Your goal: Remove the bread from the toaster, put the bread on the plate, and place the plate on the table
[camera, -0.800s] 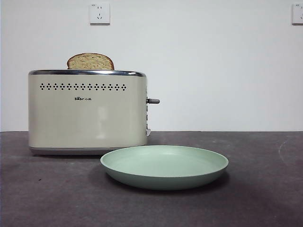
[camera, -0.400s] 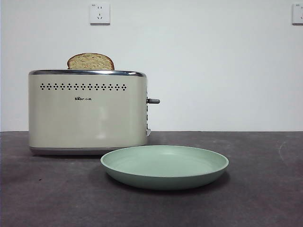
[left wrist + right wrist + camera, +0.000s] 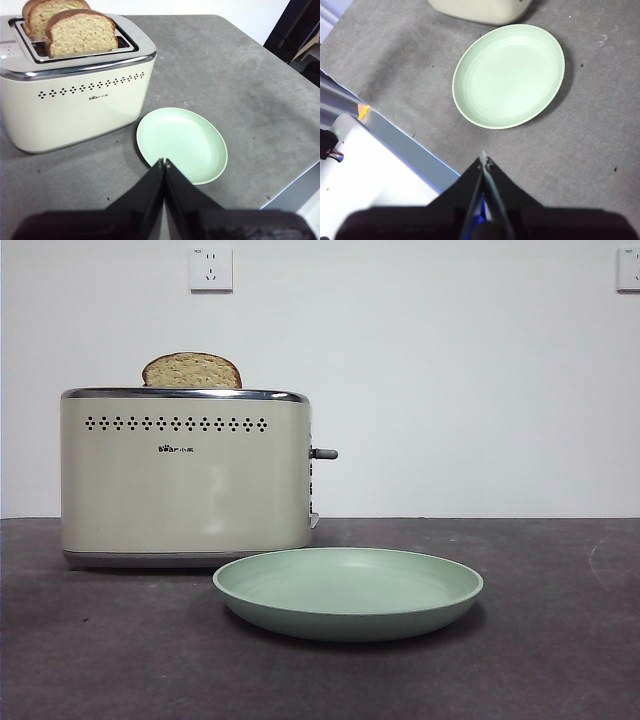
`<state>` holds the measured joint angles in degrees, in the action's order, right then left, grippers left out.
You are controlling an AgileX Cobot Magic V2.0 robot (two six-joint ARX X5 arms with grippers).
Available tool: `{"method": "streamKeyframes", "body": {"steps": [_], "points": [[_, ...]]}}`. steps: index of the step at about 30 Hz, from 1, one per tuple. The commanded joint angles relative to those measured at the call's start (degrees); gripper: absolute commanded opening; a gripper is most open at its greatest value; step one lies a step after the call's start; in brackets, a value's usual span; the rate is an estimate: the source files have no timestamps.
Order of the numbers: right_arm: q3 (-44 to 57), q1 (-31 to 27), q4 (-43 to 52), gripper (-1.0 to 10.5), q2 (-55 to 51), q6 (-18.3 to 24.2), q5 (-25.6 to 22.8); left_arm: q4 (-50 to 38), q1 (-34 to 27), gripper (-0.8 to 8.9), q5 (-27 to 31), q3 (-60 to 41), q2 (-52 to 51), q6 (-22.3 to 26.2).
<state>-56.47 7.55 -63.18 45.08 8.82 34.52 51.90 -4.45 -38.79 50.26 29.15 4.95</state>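
Note:
The cream toaster [image 3: 185,475] stands on the dark table [image 3: 560,660] at the left, with a slice of bread [image 3: 191,370] sticking up from its top. The left wrist view shows two bread slices [image 3: 80,33] upright in the toaster [image 3: 75,100] slots. The empty mint-green plate [image 3: 347,592] lies flat on the table just in front and to the right of the toaster. My left gripper [image 3: 164,163] is shut, held high and back from the plate [image 3: 182,142]. My right gripper [image 3: 484,161] is shut too, high above the table edge, clear of the plate [image 3: 510,75].
A grey lever [image 3: 324,453] juts from the toaster's right side. Wall sockets [image 3: 210,268] sit on the white wall behind. The table edge [image 3: 405,137] runs close under the right gripper, with a white surface beyond it.

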Motion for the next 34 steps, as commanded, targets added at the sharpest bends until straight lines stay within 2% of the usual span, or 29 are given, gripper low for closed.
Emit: {"method": "streamKeyframes", "body": {"steps": [1,2,3,5,6,13,19,27,34], "points": [[-0.13,0.17,0.13,1.5,-0.09,0.61,-0.02,-0.15,-0.04,0.60,-0.31,0.00,-0.02,1.09],[-0.13,0.17,0.13,2.4,-0.09,0.42,-0.04,-0.15,-0.04,1.44,-0.31,0.00,-0.02,1.09],[-0.13,0.17,0.20,3.7,-0.09,-0.20,-0.07,-0.24,-0.04,3.00,-0.26,0.00,-0.02,1.09],[-0.13,0.17,0.26,5.3,-0.09,-0.52,-0.07,-0.55,-0.04,5.32,-0.28,0.02,-0.02,1.09],[-0.13,0.17,0.26,5.7,-0.09,-0.94,-0.07,-1.01,-0.04,5.79,-0.28,0.02,-0.02,1.09],[-0.13,0.17,0.22,5.7,-0.09,-1.51,0.04,-8.50,-0.04,5.74,-0.26,0.07,0.42,1.36],[-0.13,0.17,0.22,5.7,-0.09,-1.51,0.04,-19.04,-0.04,5.74,-0.26,0.07,4.66,2.86],[-0.13,0.17,0.24,5.7,-0.09,-1.49,-0.02,-35.67,0.92,5.74,-0.55,1.40,17.66,3.78],[-0.13,0.17,0.24,5.7,-0.07,-1.49,-0.04,-44.06,3.72,5.74,-0.26,6.27,32.68,7.04]]}}
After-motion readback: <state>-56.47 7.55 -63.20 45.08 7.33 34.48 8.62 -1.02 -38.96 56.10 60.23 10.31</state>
